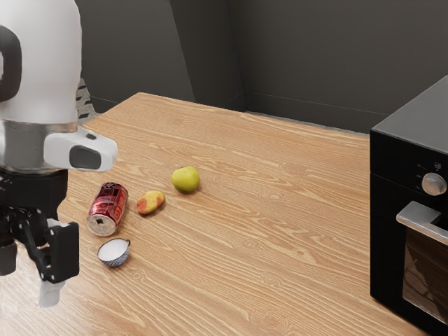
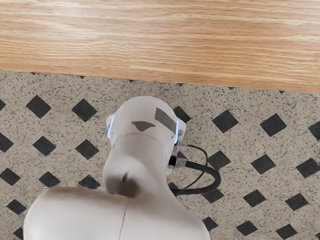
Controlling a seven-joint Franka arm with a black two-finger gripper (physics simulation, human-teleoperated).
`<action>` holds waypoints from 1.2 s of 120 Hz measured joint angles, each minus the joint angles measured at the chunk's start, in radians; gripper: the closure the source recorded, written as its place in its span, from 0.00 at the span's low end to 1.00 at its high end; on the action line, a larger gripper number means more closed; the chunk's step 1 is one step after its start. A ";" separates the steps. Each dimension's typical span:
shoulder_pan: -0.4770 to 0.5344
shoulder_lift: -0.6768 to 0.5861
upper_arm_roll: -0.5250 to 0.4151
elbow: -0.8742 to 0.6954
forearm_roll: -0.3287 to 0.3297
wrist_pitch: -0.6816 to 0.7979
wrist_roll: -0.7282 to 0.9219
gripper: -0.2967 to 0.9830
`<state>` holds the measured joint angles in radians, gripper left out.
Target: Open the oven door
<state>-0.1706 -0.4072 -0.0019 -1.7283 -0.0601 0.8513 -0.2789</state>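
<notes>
At the exterior view's left edge my gripper (image 1: pixel 29 274) hangs over the table with its fingers apart and nothing between them. The black oven (image 1: pixel 386 231) stands at the exterior view's right, far across the table from my gripper. Its door (image 1: pixel 427 276) is upright and closed, with a dark window and a silver handle (image 1: pixel 421 220) along the top. A round silver knob (image 1: pixel 434 184) sits above the handle. The oven's right part is cut off by the frame.
Between gripper and oven, nearer the gripper, are a red can (image 1: pixel 108 208), a small bowl-like cup (image 1: pixel 114 253), a red-yellow fruit (image 1: pixel 150 202) and a green apple (image 1: pixel 185 179) on the wooden table (image 1: pixel 280 210). In the wrist view, the arm's base (image 2: pixel 142 130) stands beside the table edge (image 2: pixel 150 75).
</notes>
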 joint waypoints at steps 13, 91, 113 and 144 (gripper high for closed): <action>-0.007 -0.008 0.017 -0.024 -0.009 0.184 -0.107 0.23; -0.176 -0.607 0.021 -0.774 -0.170 1.246 -0.523 0.24; -0.161 -0.467 -0.032 -0.717 -0.206 1.550 -0.674 0.23; -0.175 -0.490 0.039 -0.734 0.347 1.633 -1.176 0.23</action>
<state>-0.3458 -0.8969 0.0375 -2.4622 0.2872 2.4846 -1.4548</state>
